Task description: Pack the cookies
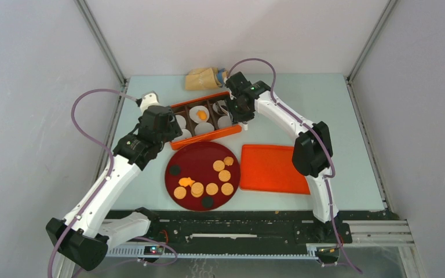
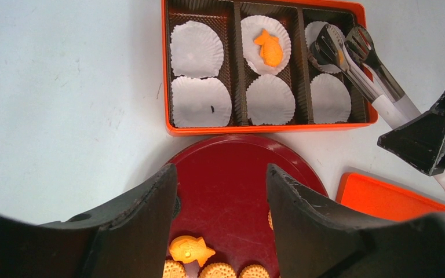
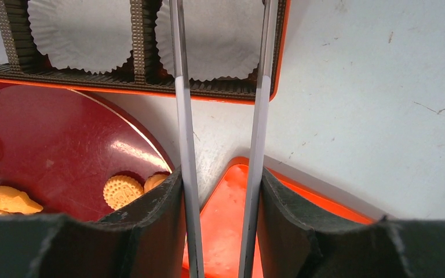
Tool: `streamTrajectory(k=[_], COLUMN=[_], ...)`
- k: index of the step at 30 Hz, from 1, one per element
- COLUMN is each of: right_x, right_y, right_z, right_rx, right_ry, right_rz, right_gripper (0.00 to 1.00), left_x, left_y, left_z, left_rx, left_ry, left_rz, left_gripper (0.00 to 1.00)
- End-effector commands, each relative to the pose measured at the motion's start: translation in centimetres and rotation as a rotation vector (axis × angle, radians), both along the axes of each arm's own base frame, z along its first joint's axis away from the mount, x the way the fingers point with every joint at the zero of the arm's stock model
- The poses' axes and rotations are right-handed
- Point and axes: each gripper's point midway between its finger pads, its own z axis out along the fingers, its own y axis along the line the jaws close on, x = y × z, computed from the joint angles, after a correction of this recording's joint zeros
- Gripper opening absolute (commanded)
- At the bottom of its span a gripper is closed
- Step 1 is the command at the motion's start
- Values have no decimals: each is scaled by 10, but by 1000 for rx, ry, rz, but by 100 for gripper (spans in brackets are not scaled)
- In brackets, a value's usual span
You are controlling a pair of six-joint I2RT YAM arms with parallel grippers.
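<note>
Packing is only just getting going, as far as I can judge. One orange fish-shaped cookie point(image 2: 269, 49) is lying in the far liner of the middle column of the box point(image 2: 266, 130). The white liners point(image 2: 200, 101) of the other cells are showing bare, except the far right one, which the tongs point(image 2: 356, 63) are partly hiding, so I cannot tell what is in it. The rest of the cookies point(image 1: 211, 189), tan rounds, two dark ones and another orange fish, are sitting on the dark red plate point(image 1: 200, 159), mostly toward its 6 o'clock half. That leaves nearly everything to be moved.

The right gripper point(image 3: 220, 185) is clamping its fingers narrowly onto the two arms of the tongs, whose tips are hanging over the box's right column. The left gripper point(image 2: 221, 171) is hovering over the plate's 11 o'clock edge with its fingers spread wide and holding nothing.

The room for moving is looking tight. The box's near rim is lying just beside the plate's 12 o'clock edge, perhaps touching it. The orange lid point(image 1: 272, 169) is crowding the plate at 3 o'clock. Ribbed dividers are walling off each column, so the tongs will probably need lifting over them. A paper bag point(image 1: 204, 79) is sitting at the box's 12 o'clock. The tabletop point(image 1: 324, 110) is offering free room at the box's 3 o'clock and at 9 o'clock beyond the left arm.
</note>
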Motion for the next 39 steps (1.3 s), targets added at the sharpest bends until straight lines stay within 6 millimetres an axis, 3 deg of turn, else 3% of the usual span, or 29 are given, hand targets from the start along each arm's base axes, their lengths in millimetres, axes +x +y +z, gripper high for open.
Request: streamTrajectory(k=[1, 3, 6, 10, 13, 18, 22, 28, 39], right_x=[13, 7, -17, -82, -137, -229, -271, -295, -292], right_y=[9, 7, 8, 16, 12, -2, -11, -12, -4], right_z=[62, 71, 90, 108, 104, 69, 52, 26, -5], right_rx=[79, 83, 78, 64, 44, 63, 51, 5, -75], right_ry=[-156, -157, -178, -204, -183, -48, 8, 51, 82], right_rz=[11, 8, 25, 99, 145, 204, 203, 209, 220], right_gripper=[49, 48, 47, 46, 47, 47, 47, 48, 48], left_x=[4, 3, 1, -2, -4, -5, -7, -13, -21], left_y=[-3, -3, -1, 0, -2, -9, -14, -16, -8], left_z=[30, 31, 34, 37, 36, 34, 33, 36, 43], left_rx=[-39, -42, -48, -56, -68, -96, -119, -145, -148], left_ry=[-81, -84, -96, -107, -103, -91, -89, -101, -134], left_rz=[-20, -22, -17, -16, -24, -51, -66, -81, -63], left_gripper=[64, 64, 64, 64, 64, 64, 64, 64, 64])
